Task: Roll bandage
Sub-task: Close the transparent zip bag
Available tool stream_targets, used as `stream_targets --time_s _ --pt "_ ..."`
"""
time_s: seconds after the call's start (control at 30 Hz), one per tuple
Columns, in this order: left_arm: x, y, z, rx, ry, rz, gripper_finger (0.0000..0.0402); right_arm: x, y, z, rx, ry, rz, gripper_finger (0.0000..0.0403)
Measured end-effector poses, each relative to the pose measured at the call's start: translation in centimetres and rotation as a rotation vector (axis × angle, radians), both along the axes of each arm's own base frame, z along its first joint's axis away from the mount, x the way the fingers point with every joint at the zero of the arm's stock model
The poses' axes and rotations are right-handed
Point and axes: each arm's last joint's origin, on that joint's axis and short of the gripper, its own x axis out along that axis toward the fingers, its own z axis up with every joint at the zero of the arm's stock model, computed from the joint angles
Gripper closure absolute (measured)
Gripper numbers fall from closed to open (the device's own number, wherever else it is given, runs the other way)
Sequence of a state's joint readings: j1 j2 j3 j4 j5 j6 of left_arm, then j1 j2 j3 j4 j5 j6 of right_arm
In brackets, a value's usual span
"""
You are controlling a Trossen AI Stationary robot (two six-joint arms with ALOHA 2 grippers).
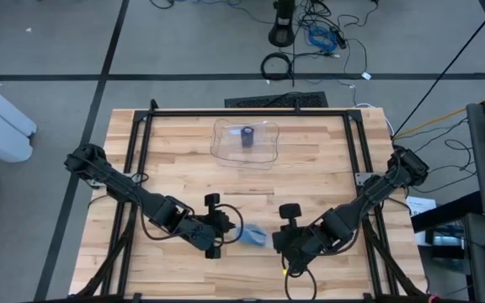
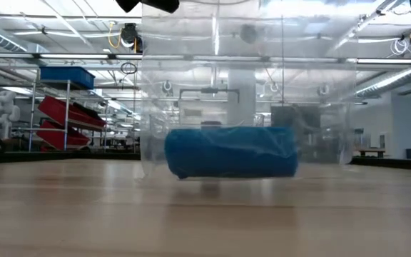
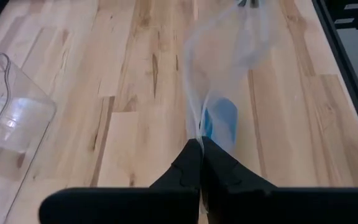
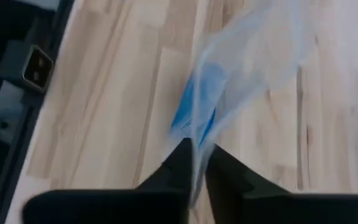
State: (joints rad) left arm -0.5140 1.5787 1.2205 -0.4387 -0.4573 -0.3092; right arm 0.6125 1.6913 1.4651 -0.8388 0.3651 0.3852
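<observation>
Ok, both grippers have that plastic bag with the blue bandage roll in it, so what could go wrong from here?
The left gripper and right gripper each pinch only a thin edge of the clear bag, so the film may slip out or tear if they pull apart. The blue bandage roll looks loose inside and could shift, or roll away across the table if it drops free.

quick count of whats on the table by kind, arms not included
blue bandage rolls: 2, one in the clear plastic bag, one dark-looking roll standing in the tray
clear plastic bags: 1
clear plastic trays: 1
total: 4
</observation>
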Motion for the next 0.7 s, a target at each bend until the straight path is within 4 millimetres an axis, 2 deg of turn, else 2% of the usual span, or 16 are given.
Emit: stream_targets --time_s 0.23,0.4,0.53,0.7 --pt "0.0 -0.2 0.1 -0.016 -0.004 -0.013 0.0401 1.0 -0.9 0.3 -0.07 -0.086 -0.047 0.0263" --pt "-0.2 -0.5 0.0 -0.024 0.012 -0.039 0.0401 0.3 -2.1 -0.1 -0.134 -0.058 -0.245 0.0181" --pt "-0.4 -0.6 -0.1 -0.018 0.025 -0.044 0.0402 -1.1 -2.6 -0.6 -0.162 0.033 -0.355 0.0171" --pt "-0.4 -0.5 -0.2 -0.034 0.027 -0.025 0.0401 -2.3 -0.8 -0.6 -0.148 0.031 -0.311 0.0196"
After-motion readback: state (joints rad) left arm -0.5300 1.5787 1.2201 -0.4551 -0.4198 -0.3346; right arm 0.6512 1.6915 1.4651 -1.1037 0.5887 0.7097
